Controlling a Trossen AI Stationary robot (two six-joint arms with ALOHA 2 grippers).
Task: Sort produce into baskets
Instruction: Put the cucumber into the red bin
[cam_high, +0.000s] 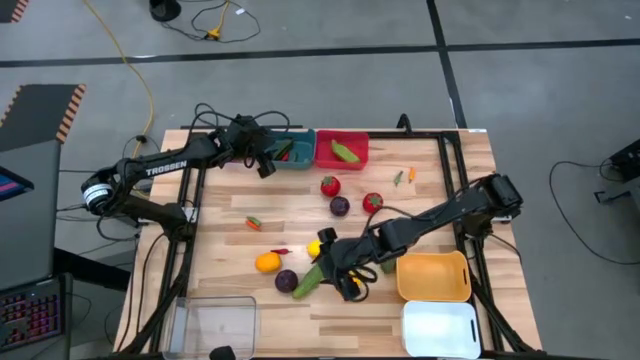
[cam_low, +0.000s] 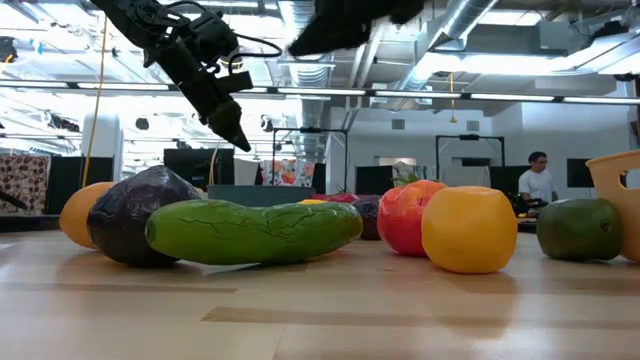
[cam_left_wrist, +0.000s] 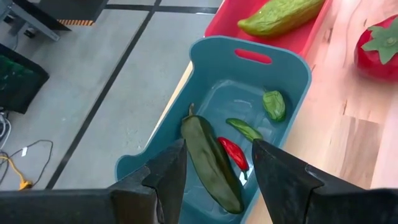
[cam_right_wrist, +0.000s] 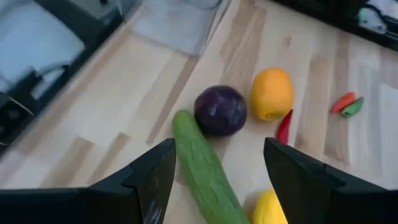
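Note:
My right gripper (cam_high: 340, 275) (cam_right_wrist: 219, 146) hangs open above a long green cucumber (cam_right_wrist: 202, 165) lying on the table, touching nothing. Beside the cucumber lie a purple round piece (cam_right_wrist: 220, 111), an orange (cam_right_wrist: 272, 93), a red chili (cam_right_wrist: 284, 126) and a yellow piece (cam_right_wrist: 268, 208). My left gripper (cam_high: 267, 165) (cam_left_wrist: 219, 149) stands open over the teal basket (cam_left_wrist: 292, 68), which holds a dark green pepper (cam_left_wrist: 208, 158), a red chili (cam_left_wrist: 234, 152) and two small green pieces. The red basket (cam_high: 342, 150) next to it holds a green piece (cam_left_wrist: 280, 15).
Two red pieces (cam_high: 330, 185) (cam_high: 372, 202) and a purple one (cam_high: 340, 206) lie mid-table. Small pieces lie at the left (cam_high: 253, 223) and far right (cam_high: 405, 176). The orange-yellow basket (cam_high: 433, 276), white basket (cam_high: 440, 328) and clear basket (cam_high: 212, 325) stand along the near edge.

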